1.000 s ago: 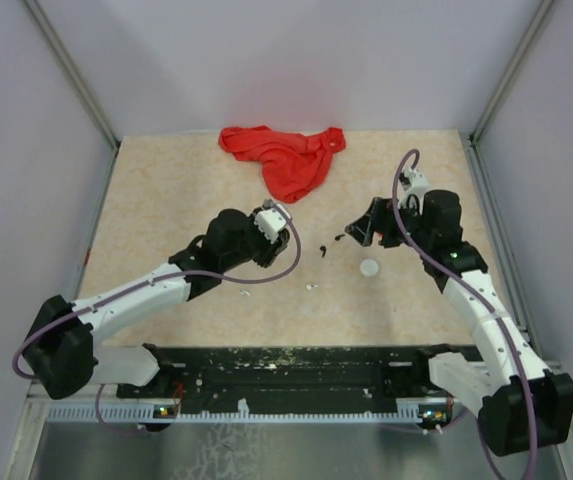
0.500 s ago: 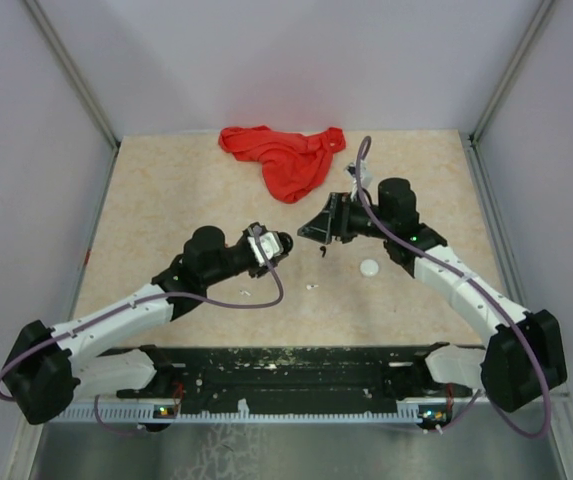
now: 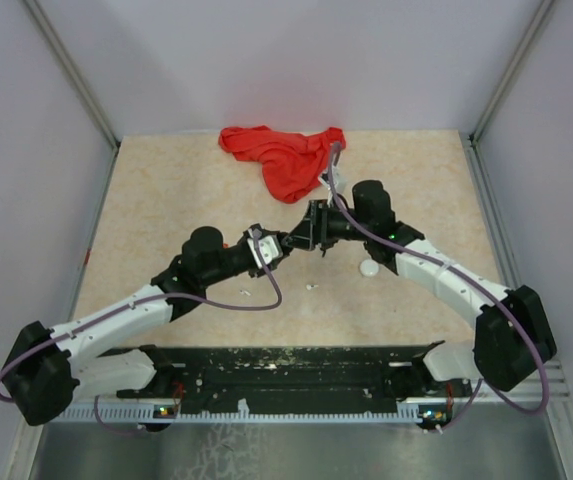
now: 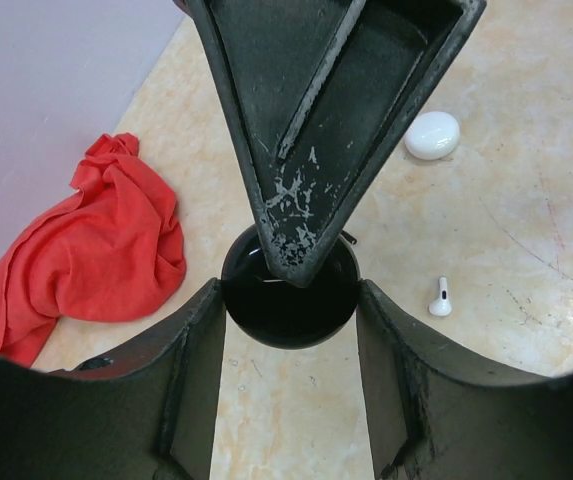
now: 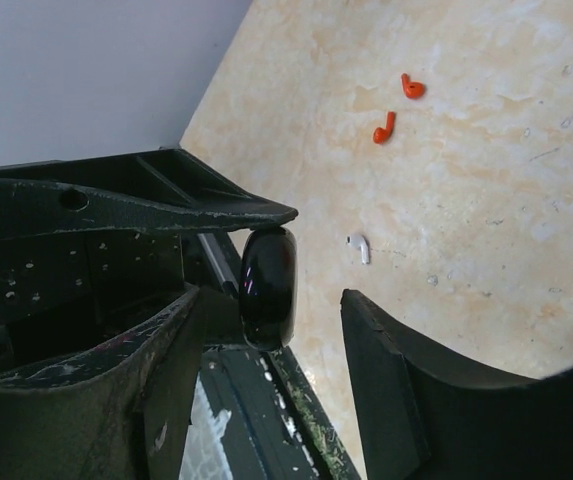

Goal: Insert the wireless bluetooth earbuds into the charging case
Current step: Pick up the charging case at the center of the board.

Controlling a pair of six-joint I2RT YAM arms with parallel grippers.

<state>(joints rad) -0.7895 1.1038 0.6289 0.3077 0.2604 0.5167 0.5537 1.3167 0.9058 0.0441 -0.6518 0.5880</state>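
Brought together at centre, the left end effector (image 4: 288, 300) is clamped on the black charging case (image 4: 288, 320), the right end effector (image 5: 272, 298) spread open; the white earbud (image 4: 440, 297) lower right is judged light, slippery, best pinched at its stem.

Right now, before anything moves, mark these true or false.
The left gripper grips the black case. True.
The red cloth lies beside the arm bases. False: it lies at the far edge of the table.
Two red earbuds lie loose on the table. True.
The right gripper holds the white case. False: that case lies on the table, apart from both grippers.
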